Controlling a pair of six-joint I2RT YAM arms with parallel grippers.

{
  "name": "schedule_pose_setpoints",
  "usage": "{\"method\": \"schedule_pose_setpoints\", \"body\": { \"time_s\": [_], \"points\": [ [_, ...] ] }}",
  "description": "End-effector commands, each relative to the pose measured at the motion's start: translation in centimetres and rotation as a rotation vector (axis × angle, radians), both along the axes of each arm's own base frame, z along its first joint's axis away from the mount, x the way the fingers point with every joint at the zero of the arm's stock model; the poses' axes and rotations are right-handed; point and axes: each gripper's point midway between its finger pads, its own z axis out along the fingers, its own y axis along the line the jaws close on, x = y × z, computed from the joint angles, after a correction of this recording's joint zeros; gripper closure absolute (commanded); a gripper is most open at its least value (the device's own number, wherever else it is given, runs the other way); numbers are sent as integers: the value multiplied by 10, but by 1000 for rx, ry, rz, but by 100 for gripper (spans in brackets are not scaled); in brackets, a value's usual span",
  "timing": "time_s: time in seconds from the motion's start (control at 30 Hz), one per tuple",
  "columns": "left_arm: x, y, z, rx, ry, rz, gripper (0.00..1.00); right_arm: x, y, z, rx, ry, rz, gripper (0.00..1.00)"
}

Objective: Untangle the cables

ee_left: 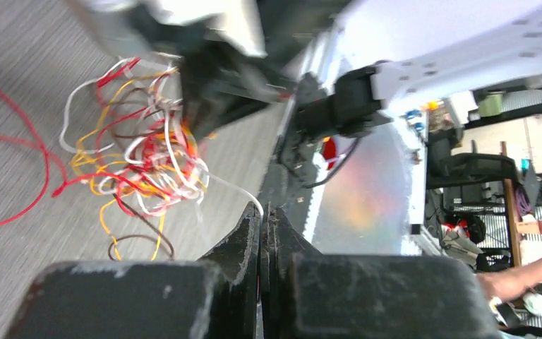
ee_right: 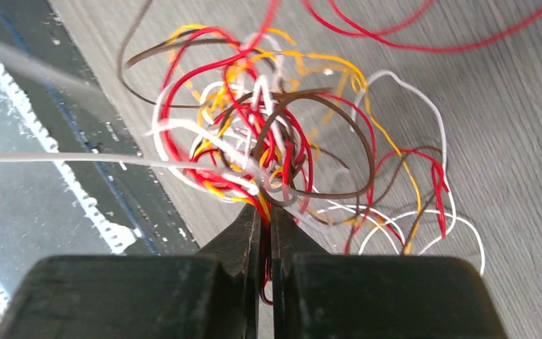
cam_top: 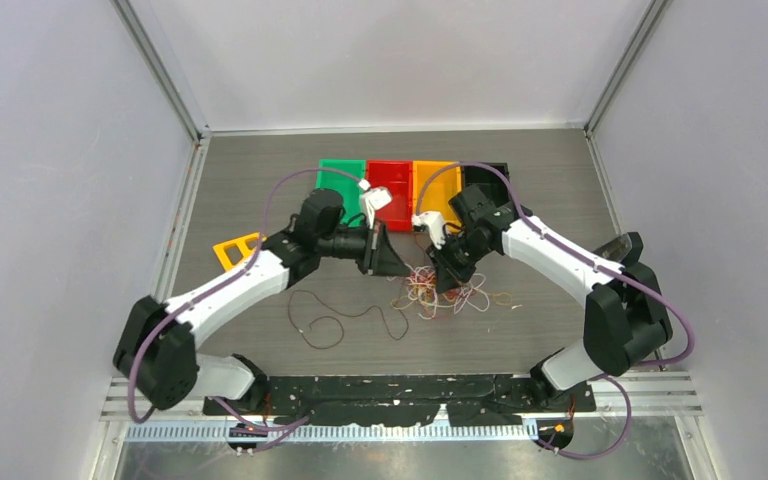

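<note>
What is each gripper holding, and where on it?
Right gripper pinches the tangle of thin coloured wires at its edge; left gripper pinches one white strand.

The cables [ee_right: 282,152] have smooth, faintly glossy plastic sheathing. The table [cam_top: 260,170] is matt grey with a fine wood-like grain. The trays [cam_top: 395,185] are glossy plastic. The right gripper [ee_right: 266,210] is matt black with pale, dusty scuffs. The arms [cam_top: 235,288] have smooth white plastic shells. A metal sheet [ee_right: 14,212], dull and speckled, fills the lower left of the right wrist view.

Green tray [cam_top: 348,200], red tray [cam_top: 395,185], orange tray [cam_top: 428,195] abutting; yellow bracket [cam_top: 237,248] apart.
</note>
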Motion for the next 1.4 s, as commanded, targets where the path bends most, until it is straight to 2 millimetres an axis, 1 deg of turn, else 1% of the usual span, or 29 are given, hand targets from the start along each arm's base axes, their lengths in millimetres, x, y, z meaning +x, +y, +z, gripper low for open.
{"method": "schedule_pose_setpoints", "body": {
  "time_s": [0.0,0.03,0.07,0.1,0.13,0.17,0.2,0.23,0.27,0.37,0.43,0.47,0.57,0.67,0.8,0.83,0.87,0.93,1.0,1.03,1.07,1.1,1.13,1.17,1.2,1.23,1.3,1.33,1.37],
  "points": [
    [-24,24,102,-212,-134,-81,100,22,-48,-33,-120,-26,-92,94],
    [-24,35,116,-231,-141,-70,100,27,-63,-38,-139,-19,-133,94],
    [-23,45,131,-247,-156,-52,100,30,-72,-42,-152,-20,-132,94],
    [-19,57,144,-256,-173,-25,100,35,-87,-46,-176,-22,-155,94],
    [-16,70,160,-266,-201,4,100,36,-94,-47,-187,-20,-165,94],
    [-7,86,173,-271,-231,55,100,38,-107,-49,-207,-18,-179,94],
    [-6,95,186,-280,-254,76,100,36,-113,-50,-221,-11,-183,94],
    [-1,107,199,-288,-284,114,100,38,-123,-50,-244,-19,-188,94],
    [8,125,211,-286,-317,175,100,37,-128,-51,-260,-16,-188,94],
    [24,165,252,-295,-402,308,100,37,-153,-56,-339,-44,-177,95],
    [30,187,276,-297,-451,373,100,36,-166,-59,-376,-48,-173,95],
    [30,196,289,-295,-485,400,100,36,-172,-63,-403,-44,-171,94],
    [30,216,319,-307,-529,457,100,36,-188,-73,-440,-13,-176,95],
    [33,234,344,-316,-559,513,100,37,-202,-79,-461,4,-195,95],
    [41,261,367,-296,-609,599,100,36,-214,-84,-485,10,-195,94],
    [41,266,375,-294,-621,611,100,36,-216,-86,-493,10,-195,94],
    [40,269,382,-290,-642,617,100,34,-217,-88,-497,15,-191,94],
    [40,271,390,-294,-656,614,100,34,-218,-90,-501,21,-188,94],
    [40,269,391,-302,-655,609,100,33,-214,-88,-478,38,-181,94],
    [40,268,390,-302,-654,601,100,27,-207,-86,-443,69,-172,89],
    [41,267,389,-304,-652,597,100,31,-202,-80,-418,65,-172,86],
    [41,267,389,-304,-652,599,100,27,-195,-75,-378,90,-170,76],
    [43,268,388,-304,-650,609,100,32,-188,-66,-337,77,-174,72],
    [44,268,387,-302,-651,616,100,29,-185,-60,-322,88,-174,67],
    [46,270,386,-300,-654,627,100,34,-180,-51,-292,68,-180,66],
    [49,270,385,-300,-653,638,100,33,-178,-46,-281,71,-187,65],
    [53,269,381,-287,-669,641,100,38,-172,-30,-248,42,-196,64],
    [56,267,379,-291,-659,641,100,34,-169,-27,-234,56,-194,61],
    [60,264,376,-283,-669,632,100,36,-168,-22,-226,51,-195,58]
  ]
}}
